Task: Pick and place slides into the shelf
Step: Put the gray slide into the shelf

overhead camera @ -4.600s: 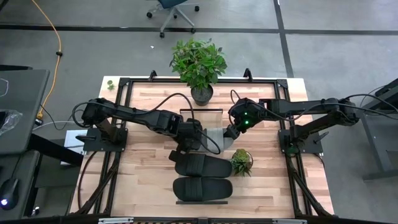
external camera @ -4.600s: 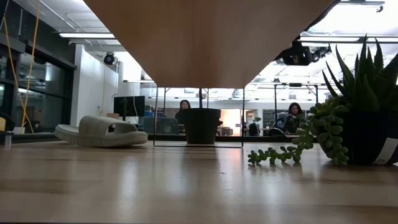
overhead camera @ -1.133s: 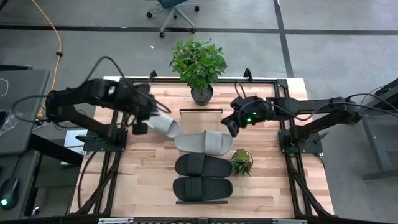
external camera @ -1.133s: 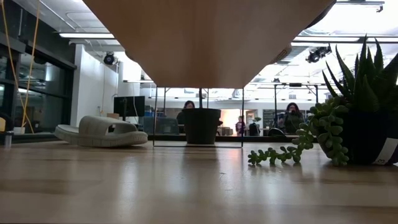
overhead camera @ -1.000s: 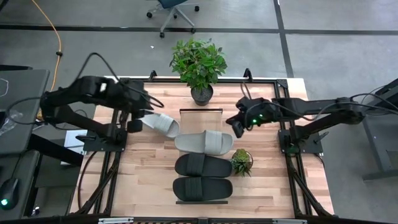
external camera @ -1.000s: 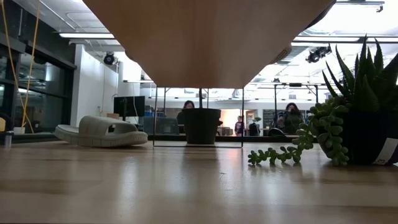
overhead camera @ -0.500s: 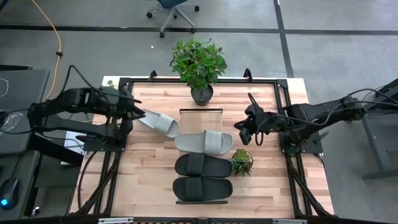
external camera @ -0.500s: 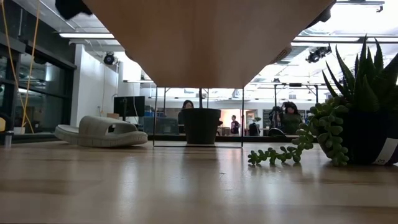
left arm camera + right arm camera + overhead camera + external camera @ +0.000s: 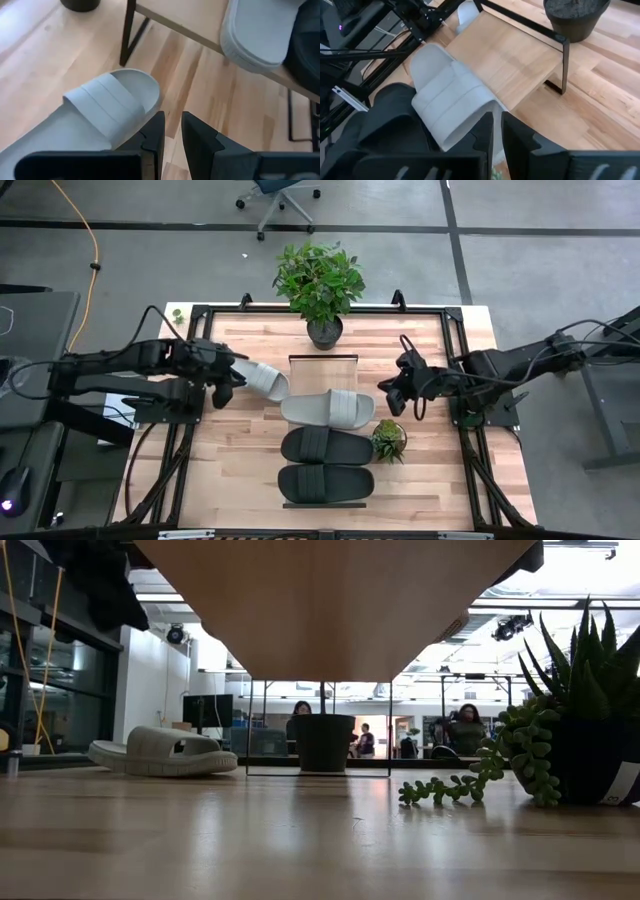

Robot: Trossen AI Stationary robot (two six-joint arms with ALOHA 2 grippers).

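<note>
Left claw [image 9: 232,380] hangs well above the worktop [image 9: 240,450], fingers pinched to a narrow slit w/ nothing between them; same in the left wrist view [image 9: 172,131]. The loose grey slide [image 9: 258,380] lies flat on the worktop just beside this claw, on the shelf side, angled, strap up. In the wrist cam its strapped end [image 9: 107,105] looks right next to one fingertip; they don't touch. Low cam shows it resting flat [image 9: 165,752].

Right claw [image 9: 392,395] hangs on the opp. side of the shelf [image 9: 322,372], near the board's edge, fingers almost together and holding nothing; wrist cam agrees [image 9: 497,125]. Straight ahead of it is the shelved grey slide [image 9: 452,95], lying across the board [image 9: 515,55].

From above I count three slides on the shelf, each laid crosswise: the shelved grey slide [image 9: 328,408] between the two claws, then the first black slide [image 9: 322,445] and the second black slide [image 9: 325,482] farther toward the near edge, well apart from both claws. The board's end past the grey one, toward the big potted plant [image 9: 318,285], is bare.

A small succulent [image 9: 388,440] stands on the worktop near the right claw, touching or just beside the shelf by the first black slide. People sit in the room behind, per low cam.
</note>
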